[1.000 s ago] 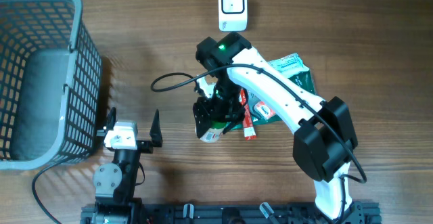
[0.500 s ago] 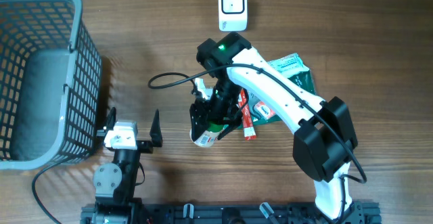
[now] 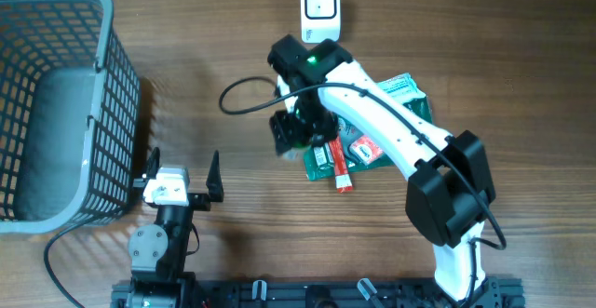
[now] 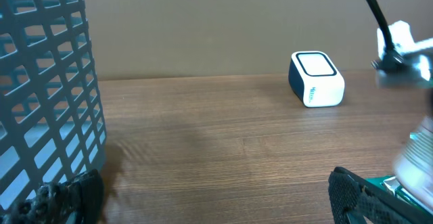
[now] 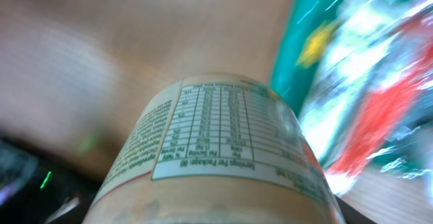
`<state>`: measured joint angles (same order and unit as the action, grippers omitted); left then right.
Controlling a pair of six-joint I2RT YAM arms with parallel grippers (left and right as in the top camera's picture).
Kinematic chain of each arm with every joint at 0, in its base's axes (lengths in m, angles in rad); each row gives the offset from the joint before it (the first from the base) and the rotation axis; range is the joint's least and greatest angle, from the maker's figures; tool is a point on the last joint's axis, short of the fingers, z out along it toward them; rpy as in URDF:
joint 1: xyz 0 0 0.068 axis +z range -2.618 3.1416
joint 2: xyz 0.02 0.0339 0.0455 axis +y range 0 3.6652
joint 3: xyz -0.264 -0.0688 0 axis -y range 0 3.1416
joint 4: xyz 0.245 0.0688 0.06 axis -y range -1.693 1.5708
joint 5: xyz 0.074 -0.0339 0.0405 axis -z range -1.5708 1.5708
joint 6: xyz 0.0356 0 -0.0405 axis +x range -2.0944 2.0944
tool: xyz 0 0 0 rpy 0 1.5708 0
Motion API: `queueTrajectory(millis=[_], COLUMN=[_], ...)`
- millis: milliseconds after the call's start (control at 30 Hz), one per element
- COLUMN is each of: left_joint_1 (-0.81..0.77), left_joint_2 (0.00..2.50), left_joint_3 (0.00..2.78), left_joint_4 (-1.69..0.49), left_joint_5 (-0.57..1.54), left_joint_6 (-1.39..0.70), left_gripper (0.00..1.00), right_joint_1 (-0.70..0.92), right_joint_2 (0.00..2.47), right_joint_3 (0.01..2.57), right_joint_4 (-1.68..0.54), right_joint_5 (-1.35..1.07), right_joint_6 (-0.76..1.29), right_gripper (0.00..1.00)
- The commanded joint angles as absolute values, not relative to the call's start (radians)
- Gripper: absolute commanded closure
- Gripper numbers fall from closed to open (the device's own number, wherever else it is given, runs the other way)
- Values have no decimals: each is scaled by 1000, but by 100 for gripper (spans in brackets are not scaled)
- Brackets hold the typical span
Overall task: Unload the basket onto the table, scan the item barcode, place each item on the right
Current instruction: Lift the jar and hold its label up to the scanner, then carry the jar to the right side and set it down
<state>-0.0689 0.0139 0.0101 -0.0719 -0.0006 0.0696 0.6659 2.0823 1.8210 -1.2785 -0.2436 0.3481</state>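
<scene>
The item is a small bottle (image 5: 223, 149) with a printed nutrition label, and it fills the right wrist view. My right gripper (image 3: 298, 131) is shut on it and holds it above the table, just in front of the white barcode scanner (image 3: 319, 10). From above the bottle is mostly hidden under the wrist. In the left wrist view the scanner (image 4: 316, 80) stands at the far right and the blurred bottle (image 4: 414, 163) hangs at the right edge. My left gripper (image 3: 183, 173) rests open near the front edge, with nothing between its fingers (image 4: 348, 193).
A grey mesh basket (image 3: 56, 103) stands at the left, close to the left gripper. A pile of green and red packets (image 3: 391, 113) lies under the right arm. A black cable (image 3: 244, 99) loops left of the right wrist.
The right gripper has carried the bottle away from the front of the table, toward the scanner. The left arm has not moved.
</scene>
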Motion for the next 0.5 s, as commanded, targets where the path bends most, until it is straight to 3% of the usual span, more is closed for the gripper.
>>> queueTrajectory(millis=[0,267,467], left_joint_1=[-65,-65,-65], left_joint_2=[5,5,5], left_joint_3=[6,6,6], left_joint_4=[-75,-75,-75], left_joint_5=[15,15,15], left_joint_6=[64,64,64], left_gripper=[0,0,0], right_joint_1=[636,628,587], right_joint_2=[2048,2060,2127], right_joint_3=[1825,1824,1824], right_joint_4=[-1171,-702,-382], right_joint_5=[69,474,572], right_joint_6=[378,294,151], right_gripper=[39,33,27])
